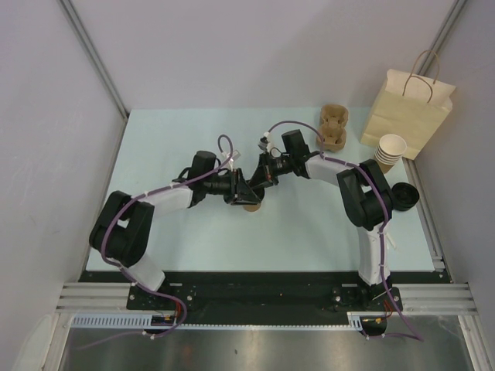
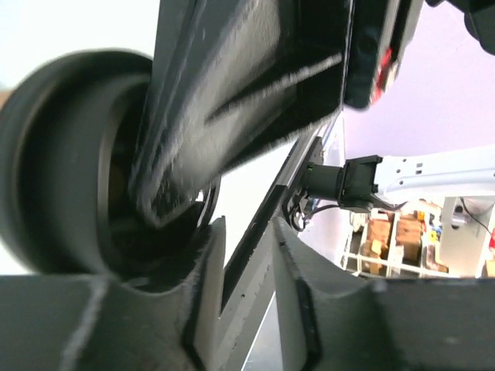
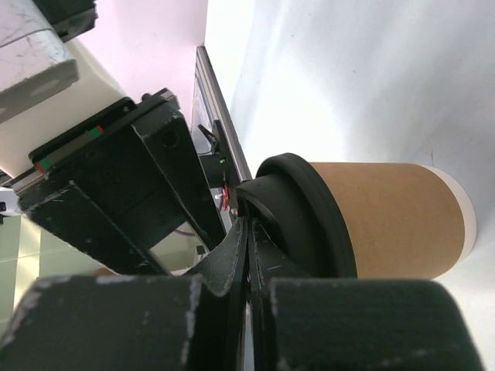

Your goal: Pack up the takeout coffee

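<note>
The cup [image 3: 387,220], capped with a black lid [image 3: 298,216], sits mid-table [image 1: 309,232] where both grippers meet. The right gripper [image 3: 249,243] is closed and empty, its tips at the lid. The left gripper [image 2: 244,259] has its jaws slightly apart, gripping nothing.

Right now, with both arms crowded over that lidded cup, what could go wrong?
The takeout coffee sits under both grippers; a sideways nudge from the shut right gripper at its black lid might tip it. The left gripper sits close too, so the two could collide.
</note>
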Controlling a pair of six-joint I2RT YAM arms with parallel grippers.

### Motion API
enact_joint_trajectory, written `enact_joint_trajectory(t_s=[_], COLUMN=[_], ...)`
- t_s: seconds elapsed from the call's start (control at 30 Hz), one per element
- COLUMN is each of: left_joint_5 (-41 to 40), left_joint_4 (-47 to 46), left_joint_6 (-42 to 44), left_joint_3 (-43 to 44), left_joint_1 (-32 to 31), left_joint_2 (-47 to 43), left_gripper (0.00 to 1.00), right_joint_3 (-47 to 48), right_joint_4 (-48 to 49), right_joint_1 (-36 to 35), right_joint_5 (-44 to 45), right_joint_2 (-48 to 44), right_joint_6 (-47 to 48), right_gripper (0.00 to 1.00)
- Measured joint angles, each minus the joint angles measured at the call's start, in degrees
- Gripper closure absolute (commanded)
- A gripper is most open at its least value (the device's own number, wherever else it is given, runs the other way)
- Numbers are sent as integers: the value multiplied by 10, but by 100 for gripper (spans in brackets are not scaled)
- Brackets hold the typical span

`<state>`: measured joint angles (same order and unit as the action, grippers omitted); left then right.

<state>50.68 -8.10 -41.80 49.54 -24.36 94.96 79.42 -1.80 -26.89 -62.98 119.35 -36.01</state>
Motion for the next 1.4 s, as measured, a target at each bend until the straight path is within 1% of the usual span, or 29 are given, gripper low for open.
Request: enact_joint_trajectory(t_s=[0.07, 0.1, 0.17, 0.2, 0.3, 0.4, 0.47, 0.53, 0.63, 0.73, 0.83, 0.97, 1.1, 1.23, 1.4], left_joint_5=[-10, -12, -14, -15, -17, -26, -45, -70, -100, -116, -133, -145, -146, -146, -147], left_joint_4=[21, 31, 50, 58, 86, 107, 120, 129, 128, 119, 101, 86, 81, 70, 72], left_joint_6=[10, 15, 24, 29, 48, 70, 86, 102, 120, 124, 123, 122, 115, 110, 108], left_joint_3=[-8, -13, -21, -24, -29, -29, -29, -29, -25, -11, 7, 26, 26, 19, 2], left_joint_1=[2, 5, 13, 18, 56, 112, 154, 174, 176, 174, 171, 160, 146, 141, 138], left_joint_2=[-23, -36, -66, -81, -135, -166, -168, -157, -120, -65, -6, 37, 44, 44, 44], left_gripper=[59, 57, 54, 53, 51, 49, 48, 48, 49, 51, 53, 54, 54, 54, 54], right_joint_3=[0, 0, 0, 1, 14, 25, 28, 30, 30, 19, -14, -63, -74, -74, -74], right_joint_4=[8, 13, 23, 25, 18, -15, -52, -97, -178, -234, -287, -335, -343, -324, -281], right_joint_1=[-2, -2, -5, -5, -5, -1, 5, 13, 28, 38, 49, 45, 20, -2, 0], right_joint_5=[-2, -2, -3, -3, -2, 1, 8, 18, 43, 71, 104, 139, 153, 153, 156], right_joint_2=[0, 0, 0, -1, -5, -28, -54, -82, -117, -134, -143, -142, -138, -135, -110], right_joint_6=[-2, -4, -9, -11, -12, 5, 29, 63, 129, 181, 228, 265, 273, 265, 239], right_gripper=[92, 88, 84, 80, 75, 70, 70, 73, 77, 80, 82, 84, 84, 84, 84])
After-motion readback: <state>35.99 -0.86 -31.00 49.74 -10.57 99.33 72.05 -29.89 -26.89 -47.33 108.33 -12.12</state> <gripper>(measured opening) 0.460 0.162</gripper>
